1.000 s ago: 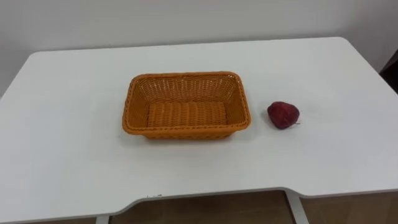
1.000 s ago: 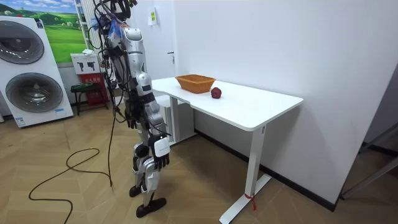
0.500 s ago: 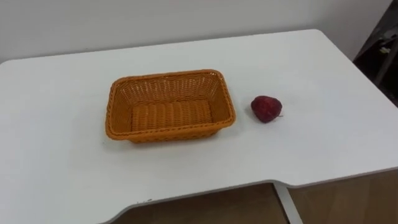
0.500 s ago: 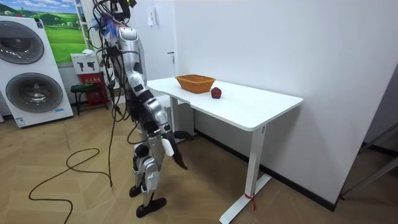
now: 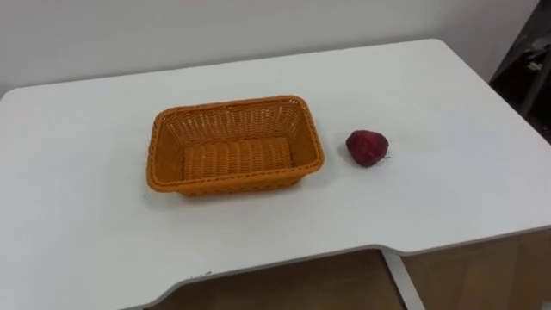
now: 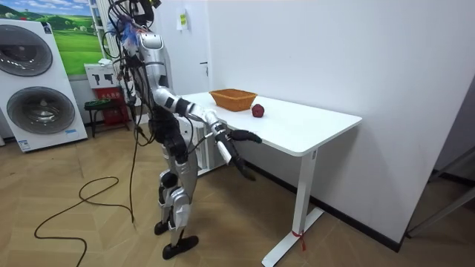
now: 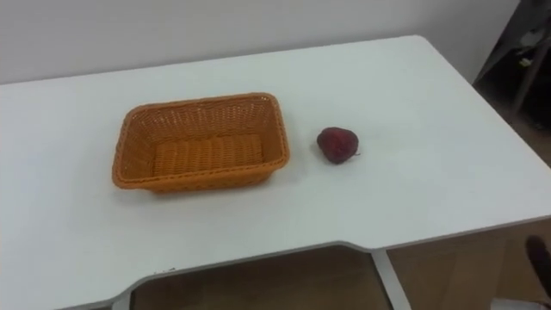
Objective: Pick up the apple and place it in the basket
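Note:
A dark red apple (image 5: 368,147) lies on the white table (image 5: 448,198), a short way to the right of an empty orange wicker basket (image 5: 234,144). In the room view the apple (image 6: 257,110) and basket (image 6: 233,99) sit near the table's far end. I stand at the table's near edge with my right arm stretched forward. My right hand (image 6: 250,136) hovers at about table-edge height, short of the table. My left hand (image 6: 243,167) hangs lower, below the tabletop. Both hands look straight-fingered and hold nothing.
The table stands against a white wall. Bare tabletop surrounds the basket and apple. The front edge (image 5: 284,258) curves inward near me. A dark object (image 5: 529,69) stands past the table's right end. Washing machines (image 6: 33,81) and a stool (image 6: 100,111) are behind me.
My right arm has swung up from my side and now reaches forward toward the table edge. The eye view has shifted with the camera. Apple and basket have not moved.

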Robot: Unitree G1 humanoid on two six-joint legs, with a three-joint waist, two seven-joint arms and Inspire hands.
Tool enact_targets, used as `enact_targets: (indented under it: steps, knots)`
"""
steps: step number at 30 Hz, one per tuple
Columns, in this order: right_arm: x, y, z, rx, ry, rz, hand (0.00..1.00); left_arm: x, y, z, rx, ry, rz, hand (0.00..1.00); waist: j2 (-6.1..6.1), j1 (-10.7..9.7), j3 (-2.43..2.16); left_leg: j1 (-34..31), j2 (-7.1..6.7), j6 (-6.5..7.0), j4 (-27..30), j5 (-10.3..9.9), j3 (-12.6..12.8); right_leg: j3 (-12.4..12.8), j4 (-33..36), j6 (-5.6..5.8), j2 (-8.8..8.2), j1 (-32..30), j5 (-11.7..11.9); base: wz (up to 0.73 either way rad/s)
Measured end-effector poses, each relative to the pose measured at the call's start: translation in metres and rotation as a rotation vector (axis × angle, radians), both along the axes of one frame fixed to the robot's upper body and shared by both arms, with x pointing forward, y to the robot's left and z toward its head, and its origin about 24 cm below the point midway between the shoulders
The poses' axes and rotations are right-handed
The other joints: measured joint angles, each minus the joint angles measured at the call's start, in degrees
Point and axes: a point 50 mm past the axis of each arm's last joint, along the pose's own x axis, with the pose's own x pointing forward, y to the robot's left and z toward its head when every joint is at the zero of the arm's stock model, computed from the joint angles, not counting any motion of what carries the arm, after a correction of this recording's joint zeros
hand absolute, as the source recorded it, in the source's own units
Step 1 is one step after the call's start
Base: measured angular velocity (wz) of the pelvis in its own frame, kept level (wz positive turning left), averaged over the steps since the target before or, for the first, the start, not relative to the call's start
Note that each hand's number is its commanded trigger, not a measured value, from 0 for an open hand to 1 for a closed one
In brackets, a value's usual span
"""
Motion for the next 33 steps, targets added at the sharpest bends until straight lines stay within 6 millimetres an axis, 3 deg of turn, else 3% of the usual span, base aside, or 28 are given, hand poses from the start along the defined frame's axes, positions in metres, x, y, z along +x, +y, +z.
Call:
enact_targets:
  steps: [6, 12, 18, 24, 27, 30, 33]
  knots:
    - [0.02, -0.003, 0.036, -0.229, 0.046, 0.053, 0.0, -0.003, -0.003, -0.001, -0.007, 0.027, -0.04, 0.0, -0.04, 0.16, -0.01, -0.41, -0.05, 0.0, -0.1, 0.07, -0.25, -0.01, -0.08, 0.03, 0.04, -0.4, 0.16, 0.0]
    - [0.037, 0.009, 0.052, -0.381, 0.048, 0.194, 0.0, 0.005, -0.006, -0.001, -0.025, 0.006, -0.082, 0.0, -0.14, 1.49, 0.07, -0.4, 0.06, -0.02, -0.34, 0.08, -0.12, 0.0, -0.33, -0.03, 0.12, -0.24, 0.21, -0.02]
    - [0.067, 0.027, 0.063, -0.502, 0.01, 0.464, 0.0, 0.012, -0.014, -0.002, -0.068, 0.007, -0.144, 0.0, -0.28, 2.51, 0.37, -0.27, 0.19, -0.02, -0.11, 0.1, -1.19, -1.12, -1.76, 0.04, -0.07, 0.73, 0.73, 0.1]
    - [0.082, 0.044, 0.059, -0.583, 0.041, 0.728, 0.0, 0.013, -0.01, -0.001, -0.057, 0.009, -0.147, 0.0, -1.03, 3.38, 0.82, -0.66, 0.25, 0.12, -0.06, 0.33, -1.46, -2.29, -2.02, 0.02, -0.29, 0.76, 1.02, 0.07]
    - [0.085, 0.052, 0.048, -0.623, 0.114, 0.878, 0.0, 0.014, -0.007, -0.001, -0.053, 0.009, -0.152, 0.0, -1.65, 4.34, 0.64, -0.74, 0.21, 0.12, -0.07, 0.34, -1.6, -2.3, -2.01, 0.02, -0.32, 0.68, 1.03, 0.0]
    - [0.089, 0.055, 0.042, -0.619, 0.121, 0.955, 0.0, 0.018, -0.004, 0.001, -0.056, 0.001, -0.16, 0.0, -2.16, 4.64, 0.3, -0.55, 0.2, 0.13, -0.09, 0.34, -1.78, -2.46, -2.07, 0.03, -0.34, 0.98, 1.03, 0.01]
    - [0.093, 0.056, 0.037, -0.604, 0.122, 0.996, 0.0, 0.02, -0.003, 0.001, -0.054, -0.004, -0.164, 0.0, -2.34, 4.81, 0.27, 0.22, 0.17, 0.13, -0.15, 0.34, -2.04, -2.65, -2.24, 0.03, -0.34, 2.11, 1.03, 0.04]
